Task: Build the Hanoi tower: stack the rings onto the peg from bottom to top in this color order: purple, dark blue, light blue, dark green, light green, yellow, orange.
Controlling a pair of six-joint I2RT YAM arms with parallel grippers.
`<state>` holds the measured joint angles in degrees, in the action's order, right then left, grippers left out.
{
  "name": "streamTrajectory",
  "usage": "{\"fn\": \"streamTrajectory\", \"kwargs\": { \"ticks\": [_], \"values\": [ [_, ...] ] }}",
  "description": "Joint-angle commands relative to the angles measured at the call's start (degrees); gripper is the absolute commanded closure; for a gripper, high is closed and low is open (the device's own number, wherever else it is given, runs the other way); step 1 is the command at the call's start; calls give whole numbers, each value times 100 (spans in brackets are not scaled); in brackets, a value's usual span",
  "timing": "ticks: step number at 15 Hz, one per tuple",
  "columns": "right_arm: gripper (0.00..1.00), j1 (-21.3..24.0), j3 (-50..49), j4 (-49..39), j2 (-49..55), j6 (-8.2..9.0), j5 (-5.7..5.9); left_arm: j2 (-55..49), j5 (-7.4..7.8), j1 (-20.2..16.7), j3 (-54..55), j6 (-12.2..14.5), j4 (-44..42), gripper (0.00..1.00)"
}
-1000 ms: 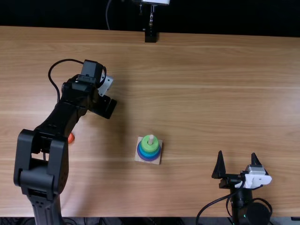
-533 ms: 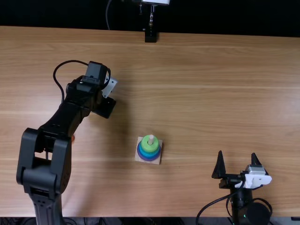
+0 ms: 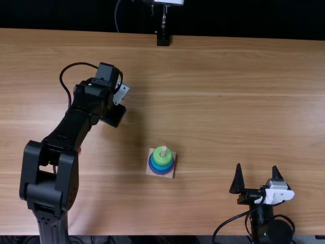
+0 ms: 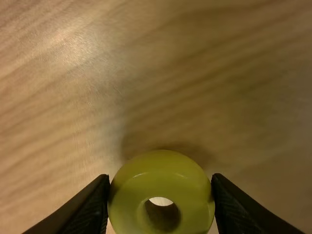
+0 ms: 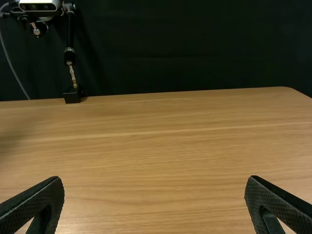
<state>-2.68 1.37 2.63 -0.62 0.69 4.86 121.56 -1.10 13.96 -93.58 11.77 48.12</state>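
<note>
My left gripper [image 3: 115, 115] is over the table's left part in the top view, behind and left of the peg [image 3: 163, 151]. In the left wrist view the left gripper [image 4: 161, 180] is shut on the yellow ring [image 4: 123, 195], held above the wood. The light green ring [image 3: 161, 159] tops the stack, above blue rings [image 3: 162, 168] and the purple ring [image 3: 159, 173]; I cannot tell whether a dark green one lies between. An orange ring [image 3: 79, 150] is mostly hidden by the left arm. My right gripper [image 3: 256, 166], also the right gripper [image 5: 154, 180] in its wrist view, stands open.
The peg's square wooden base [image 3: 151, 170] rests on the table [image 3: 218, 101] near the middle front. A black camera stand [image 3: 163, 39] is at the far edge, with a cable beside it.
The left arm has shifted slightly right, and its wrist has turned a little. The orange ring is now more covered by that arm. The right arm and the stack have kept still.
</note>
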Motion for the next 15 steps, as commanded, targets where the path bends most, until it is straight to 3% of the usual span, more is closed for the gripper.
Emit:
{"fn": "streamTrajectory", "kwargs": {
  "ticks": [1, 5, 10, 13, 15],
  "values": [
    [0, 57, -49, -15, 62, -6, -33, -203, 26, 116, -451, 68, 430, 100],
    [0, 57, -49, -15, 62, -6, -33, -888, 121, 371, -890, 36, 1400, 100],
    [0, 57, -49, -15, 62, -16, -33, -2048, 131, 802, -424, -91, 1421, 100],
    [0, 57, -49, -15, 62, -6, -33, -2664, 131, 1197, -46, -776, 1421, 100],
    [0, 57, -49, -15, 62, -6, -33, -2848, 121, 1540, 6, -945, 1442, 100]
  ]
}}
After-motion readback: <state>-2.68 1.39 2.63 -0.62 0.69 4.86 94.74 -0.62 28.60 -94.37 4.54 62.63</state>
